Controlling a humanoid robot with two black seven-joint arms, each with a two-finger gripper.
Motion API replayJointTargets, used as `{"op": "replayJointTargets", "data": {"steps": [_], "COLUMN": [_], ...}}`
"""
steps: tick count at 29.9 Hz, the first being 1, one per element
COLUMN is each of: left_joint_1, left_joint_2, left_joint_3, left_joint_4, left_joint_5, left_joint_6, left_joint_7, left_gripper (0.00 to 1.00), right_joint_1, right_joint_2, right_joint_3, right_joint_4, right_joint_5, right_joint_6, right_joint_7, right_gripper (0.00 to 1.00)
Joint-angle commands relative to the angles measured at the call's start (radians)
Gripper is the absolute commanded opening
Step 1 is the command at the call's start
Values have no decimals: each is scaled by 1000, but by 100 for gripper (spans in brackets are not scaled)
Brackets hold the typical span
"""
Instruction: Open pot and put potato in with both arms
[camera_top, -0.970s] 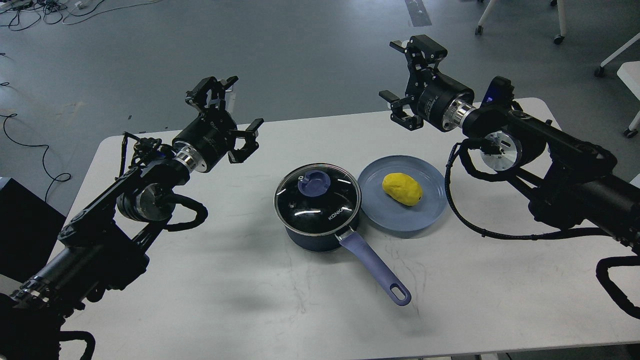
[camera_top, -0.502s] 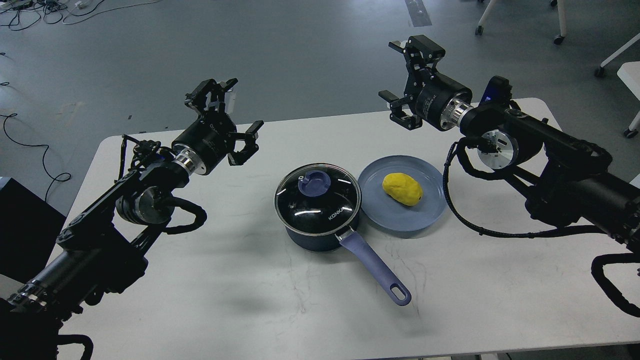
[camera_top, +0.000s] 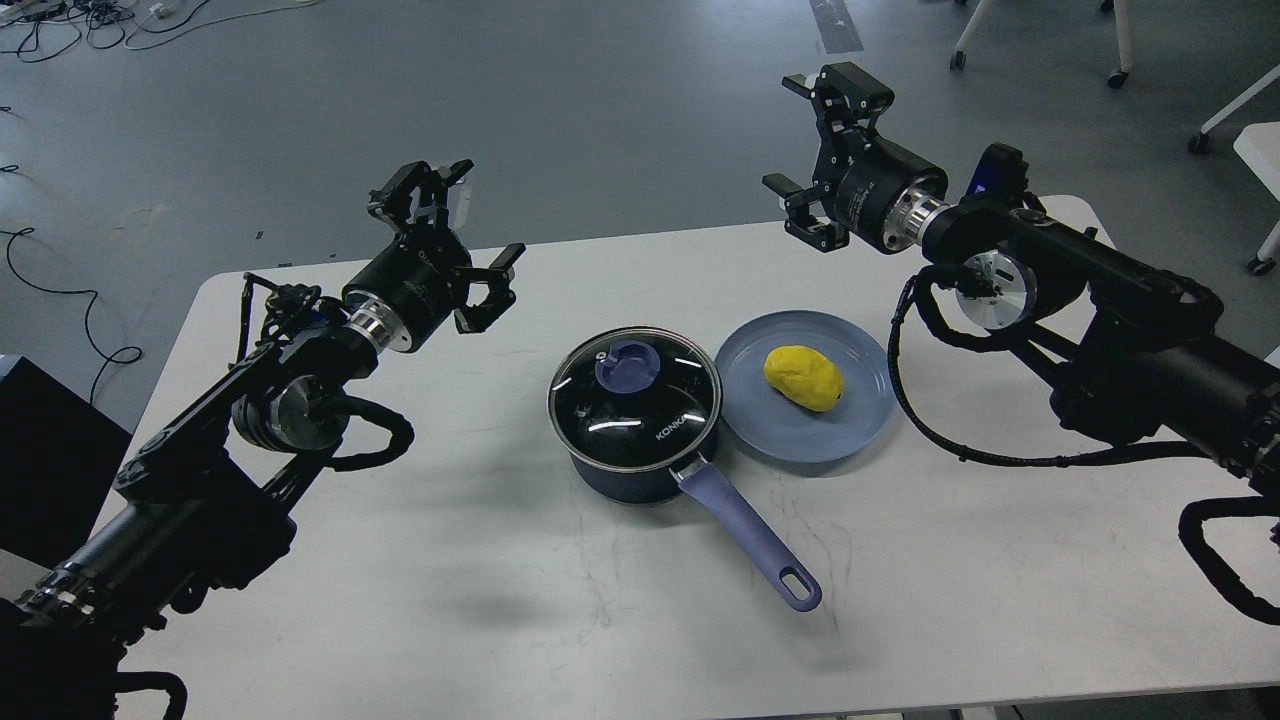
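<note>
Two claws hang spread and empty above the tabletop (camera_top: 480, 620), neither touching anything: the left claw (camera_top: 450, 235) at about 10 o'clock from the pot (camera_top: 640, 455), the right claw (camera_top: 825, 150) at about 1 o'clock from it. The pot sits mid-tabletop with its lid (camera_top: 633, 397) still on, handle (camera_top: 745, 535) pointing to 5 o'clock. The potato (camera_top: 804, 377) lies on a plate (camera_top: 770, 435) just beside the pot at 3 o'clock.

Several things could go wrong from here. The knob (camera_top: 627, 364) is small and low on the glass, so a claw closing off-centre would likely slip off or skid the lid. With nothing bracing the pot, a sideways pull could drag it into the plate. The potato looks rounded and smooth; a shallow pinch may squirt it off the plate. Both arms must work close together over the pot's mouth, so a lid held too low or too near could block or strike the arm bringing the potato.
</note>
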Motion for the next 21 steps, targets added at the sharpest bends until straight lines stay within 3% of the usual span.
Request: {"op": "replayJointTargets", "data": {"steps": [1, 21], "left_joint_1": [0, 2], "left_joint_2": [0, -3], "left_joint_3": [-4, -9], "left_joint_4": [0, 0], "left_joint_5": [0, 2], "left_joint_6": [-1, 28], "left_joint_7": [0, -2], "left_gripper": [99, 99], "right_joint_1": [0, 2], "right_joint_2": [9, 11], "right_joint_3": [1, 0], "right_joint_4": [-1, -4], "right_joint_5": [0, 0], "right_joint_6": [0, 1], "right_joint_7": [0, -1], "right_gripper": [100, 100]}}
